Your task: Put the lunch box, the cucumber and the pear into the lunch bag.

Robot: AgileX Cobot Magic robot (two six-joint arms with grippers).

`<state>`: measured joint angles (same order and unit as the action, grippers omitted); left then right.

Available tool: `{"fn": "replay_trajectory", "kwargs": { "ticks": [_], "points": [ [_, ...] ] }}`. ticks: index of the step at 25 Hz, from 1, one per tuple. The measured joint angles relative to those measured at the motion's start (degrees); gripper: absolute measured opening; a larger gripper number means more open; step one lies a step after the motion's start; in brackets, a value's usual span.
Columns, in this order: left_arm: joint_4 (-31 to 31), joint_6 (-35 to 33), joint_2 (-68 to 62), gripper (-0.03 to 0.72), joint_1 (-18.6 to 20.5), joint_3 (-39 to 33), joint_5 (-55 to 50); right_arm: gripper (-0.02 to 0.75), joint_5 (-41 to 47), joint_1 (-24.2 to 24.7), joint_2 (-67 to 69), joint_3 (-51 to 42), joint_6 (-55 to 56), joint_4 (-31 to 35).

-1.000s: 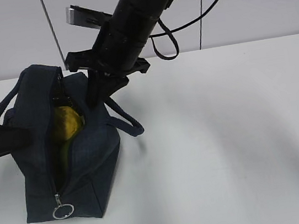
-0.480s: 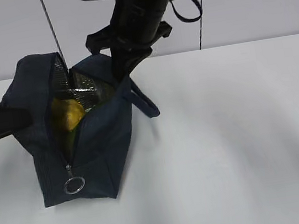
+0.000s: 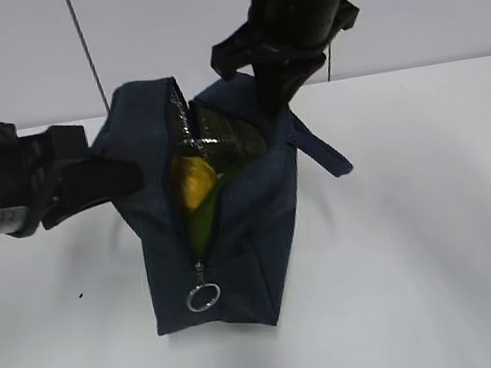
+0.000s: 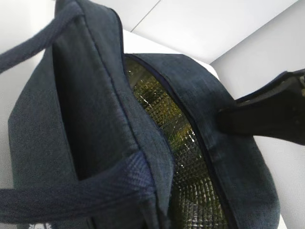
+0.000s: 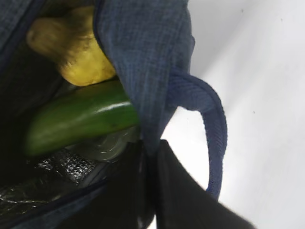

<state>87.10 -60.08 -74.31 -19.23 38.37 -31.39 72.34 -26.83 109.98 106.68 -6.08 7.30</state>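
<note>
The dark navy lunch bag [image 3: 253, 238] stands on the white table with its top zipper open. Inside it I see the yellow pear [image 3: 192, 180] above the green cucumber [image 3: 199, 229]. In the right wrist view the pear [image 5: 78, 52] lies on the cucumber [image 5: 81, 119], and a clear corner of the lunch box [image 5: 102, 143] shows under them. My right gripper [image 3: 274, 111] is shut on the bag's right rim [image 5: 151, 148]. My left gripper [image 3: 130, 177] is shut on the bag's left side, where the wrist view shows fabric, a handle [image 4: 71, 191] and the silver lining.
The zipper's metal ring pull [image 3: 203, 297] hangs at the bag's near end. One rope handle [image 3: 323, 150] sticks out to the right. The silver lining [image 4: 190, 157] shows in the mouth. White table [image 3: 439, 257] stretches to the right and front; a wall stands behind.
The bag has shifted to the right, carried along by both grippers. The left arm has come into view from the left, and the bag's mouth gapes wider.
</note>
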Motion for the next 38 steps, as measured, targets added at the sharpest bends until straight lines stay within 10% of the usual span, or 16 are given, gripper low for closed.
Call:
{"fn": "replay_trajectory", "kwargs": {
  "ticks": [22, 31, 38],
  "points": [
    [4.6, -0.4, -10.9, -0.015, -4.6, 5.6, -0.3, 0.011, -0.8, 1.2, -0.2, -3.4, -3.0, -0.9],
    [4.4, -0.4, -10.9, 0.162, -4.6, 5.6, -0.3, 0.422, -0.8, 1.2, -0.5, -3.4, -3.6, -0.3],
    [1.7, -0.4, -10.9, 0.278, -4.6, 5.6, -0.3, 0.486, -0.9, 1.2, -0.5, -3.4, -3.5, 1.4]
  ]
}}
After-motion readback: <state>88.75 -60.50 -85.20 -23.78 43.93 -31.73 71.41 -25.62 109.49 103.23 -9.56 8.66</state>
